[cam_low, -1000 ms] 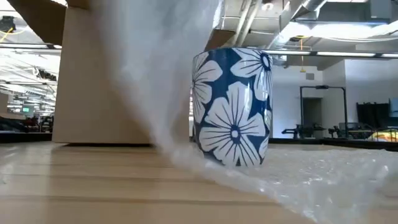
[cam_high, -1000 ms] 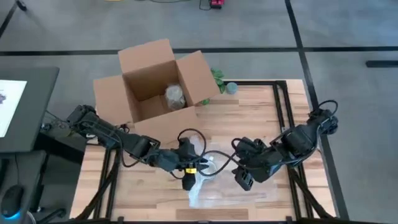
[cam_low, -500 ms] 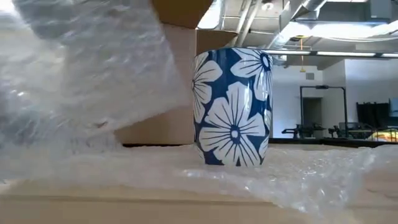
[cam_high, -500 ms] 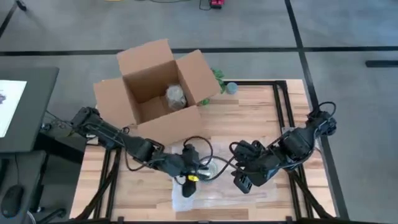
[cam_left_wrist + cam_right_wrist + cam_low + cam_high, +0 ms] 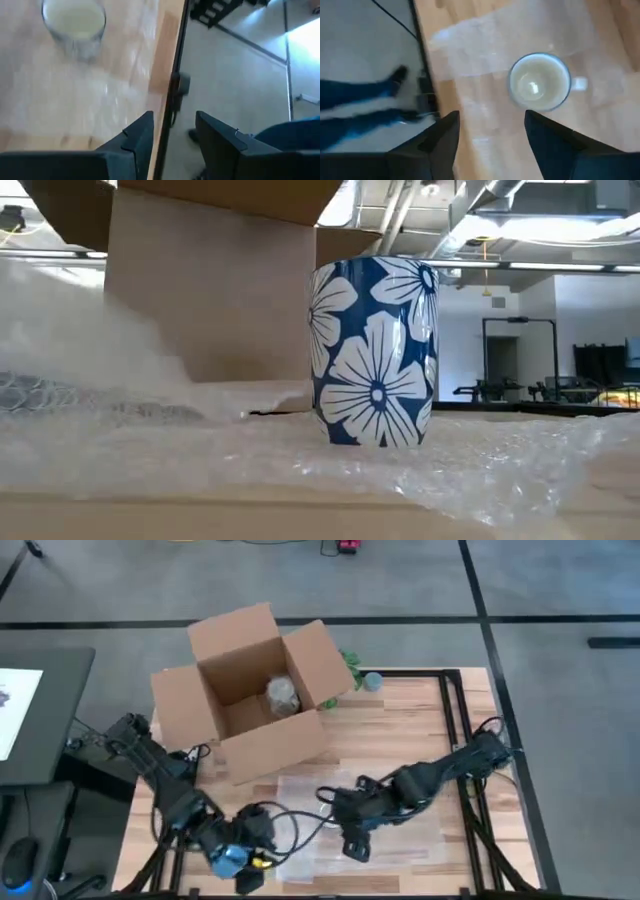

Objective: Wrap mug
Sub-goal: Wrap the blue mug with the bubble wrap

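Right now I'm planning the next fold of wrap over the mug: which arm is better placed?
Probably the right: its open tool hovers beside the mug on the bubble wrap. The left tool sits at the table's front edge, farther off.

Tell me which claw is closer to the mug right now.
The right claw, open just short of the mug on the bubble wrap; the left claw, also open, sits farther off at the table's front edge.

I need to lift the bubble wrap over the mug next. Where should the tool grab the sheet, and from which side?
Probably the free front edge of the bubble wrap, approached from the table's near side. The sheet lies flat under the upright mug, which pins its middle, so only the margins should lift. The right tool, open, hovers closest; the left tool sits off the sheet's corner.
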{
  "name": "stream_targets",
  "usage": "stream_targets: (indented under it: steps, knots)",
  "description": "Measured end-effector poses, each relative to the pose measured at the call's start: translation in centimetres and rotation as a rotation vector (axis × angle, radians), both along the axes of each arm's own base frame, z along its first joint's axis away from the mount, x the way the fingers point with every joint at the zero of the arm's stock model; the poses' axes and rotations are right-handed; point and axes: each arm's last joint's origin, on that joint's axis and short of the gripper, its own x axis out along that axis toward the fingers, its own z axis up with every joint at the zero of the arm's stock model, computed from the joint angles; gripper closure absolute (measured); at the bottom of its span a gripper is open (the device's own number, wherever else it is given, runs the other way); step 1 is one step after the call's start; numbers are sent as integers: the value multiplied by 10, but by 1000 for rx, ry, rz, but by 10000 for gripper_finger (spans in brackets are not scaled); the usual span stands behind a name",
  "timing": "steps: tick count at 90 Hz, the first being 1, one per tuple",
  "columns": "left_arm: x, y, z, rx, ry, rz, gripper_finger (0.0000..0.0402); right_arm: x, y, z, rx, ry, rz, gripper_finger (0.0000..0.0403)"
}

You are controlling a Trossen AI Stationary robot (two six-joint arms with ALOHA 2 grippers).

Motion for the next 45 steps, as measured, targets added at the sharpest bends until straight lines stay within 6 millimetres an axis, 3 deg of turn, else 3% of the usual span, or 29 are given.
stream_targets:
  steps: [23, 45]
  knots:
    - [-32, -20, -4, -32, 33, 116, 276, 39, -40, -60, -63, 251, -76, 177]
    - [-49, -33, -2, -69, -20, 194, 276, 56, -54, -100, -49, 401, -60, 190]
